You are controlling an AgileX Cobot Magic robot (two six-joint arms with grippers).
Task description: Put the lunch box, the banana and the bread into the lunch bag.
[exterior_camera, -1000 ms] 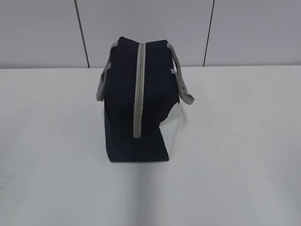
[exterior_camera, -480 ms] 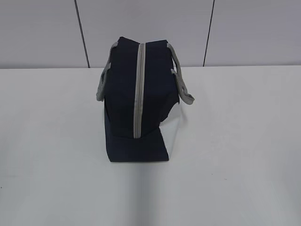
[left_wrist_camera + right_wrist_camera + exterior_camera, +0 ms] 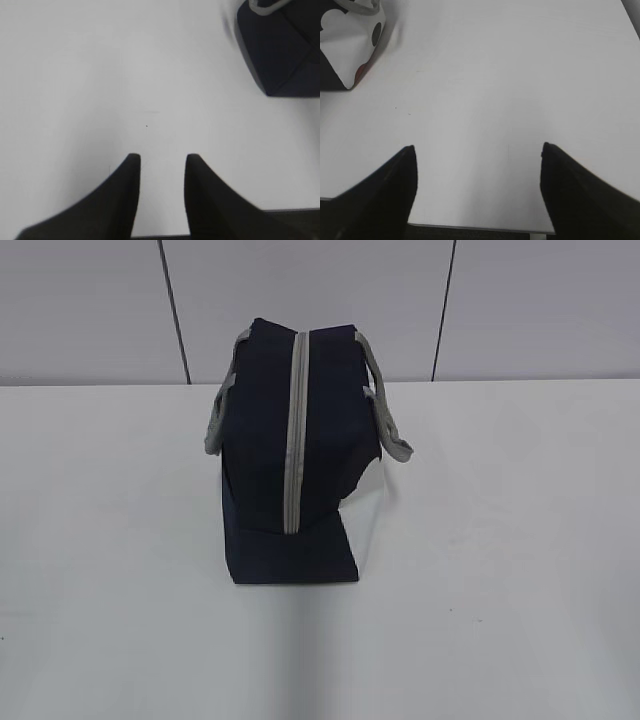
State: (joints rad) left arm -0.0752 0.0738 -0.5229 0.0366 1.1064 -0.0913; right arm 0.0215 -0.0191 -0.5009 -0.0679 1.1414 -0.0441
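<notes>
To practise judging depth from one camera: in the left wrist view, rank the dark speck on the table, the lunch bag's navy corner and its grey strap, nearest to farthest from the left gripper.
From the left gripper, which is open and empty:
1. dark speck, on the table just ahead of the fingertips.
2. lunch bag, navy corner, upper right.
3. grey strap, at the top edge, beyond that corner.

Bright, even light washes out the white surface [image 3: 500, 540], shadows stay faint, and both wrist views look soft and blurred.
</notes>
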